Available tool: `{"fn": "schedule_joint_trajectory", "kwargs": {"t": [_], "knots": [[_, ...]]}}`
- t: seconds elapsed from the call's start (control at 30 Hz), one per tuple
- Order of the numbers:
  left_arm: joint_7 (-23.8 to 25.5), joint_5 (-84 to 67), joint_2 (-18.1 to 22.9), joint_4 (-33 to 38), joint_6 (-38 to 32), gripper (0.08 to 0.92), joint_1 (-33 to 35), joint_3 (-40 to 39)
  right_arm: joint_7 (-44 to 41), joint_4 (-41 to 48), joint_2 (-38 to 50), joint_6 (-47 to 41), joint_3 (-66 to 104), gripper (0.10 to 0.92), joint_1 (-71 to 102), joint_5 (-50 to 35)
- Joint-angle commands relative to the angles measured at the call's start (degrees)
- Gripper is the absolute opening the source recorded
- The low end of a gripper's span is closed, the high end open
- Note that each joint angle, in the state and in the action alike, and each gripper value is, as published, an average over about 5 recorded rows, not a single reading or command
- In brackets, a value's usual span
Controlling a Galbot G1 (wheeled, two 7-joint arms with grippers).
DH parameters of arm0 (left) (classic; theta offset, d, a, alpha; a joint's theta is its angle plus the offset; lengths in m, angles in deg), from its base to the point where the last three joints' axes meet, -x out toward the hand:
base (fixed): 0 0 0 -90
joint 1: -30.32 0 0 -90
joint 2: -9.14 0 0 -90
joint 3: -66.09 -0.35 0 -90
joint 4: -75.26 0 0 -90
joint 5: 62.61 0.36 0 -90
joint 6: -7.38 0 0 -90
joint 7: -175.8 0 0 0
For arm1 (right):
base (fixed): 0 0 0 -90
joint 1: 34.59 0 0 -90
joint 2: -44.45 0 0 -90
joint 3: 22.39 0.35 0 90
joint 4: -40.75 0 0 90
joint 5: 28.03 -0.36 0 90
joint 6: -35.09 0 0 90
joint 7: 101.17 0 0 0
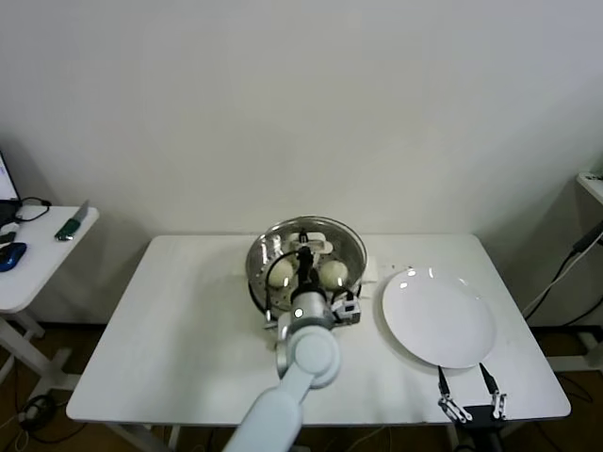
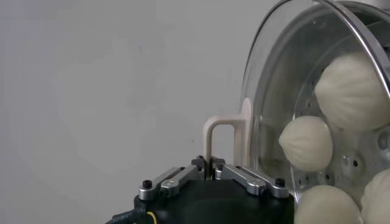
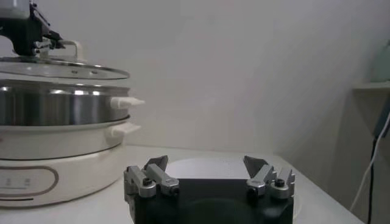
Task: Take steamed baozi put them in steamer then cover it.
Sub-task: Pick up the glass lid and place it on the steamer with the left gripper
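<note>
The cover (image 3: 61, 68) is just above the steamer (image 3: 55, 106) over the baozi (image 2: 306, 143) — left end effector (image 2: 210, 171) pinches its handle (covering step). Next: lower it, release, retreat. Right end effector (image 3: 207, 176) waits spread beside the plate (image 1: 438, 315).

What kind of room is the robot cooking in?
Probably a test room or lab set up like a small kitchen, not a real one. A plain white table holds only a steamer and a plate, the wall behind is bare, and a side desk holds cables.
</note>
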Motion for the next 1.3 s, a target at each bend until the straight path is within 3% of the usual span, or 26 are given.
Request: {"fn": "schedule_joint_trajectory", "kwargs": {"t": [0.03,1.3], "knots": [[-0.97,0.01,0.39,-1.15,0.07,0.137,0.27,0.02,-0.02,0.21,-0.08,-0.01,-0.12,0.823,-0.11,-0.03],[-5.5,-3.57,-2.11,-4.71,-1.13,0.137,-0.12,1.16,-0.49,0.47,-0.88,0.44,0.01,0.823,0.13,0.79]]}}
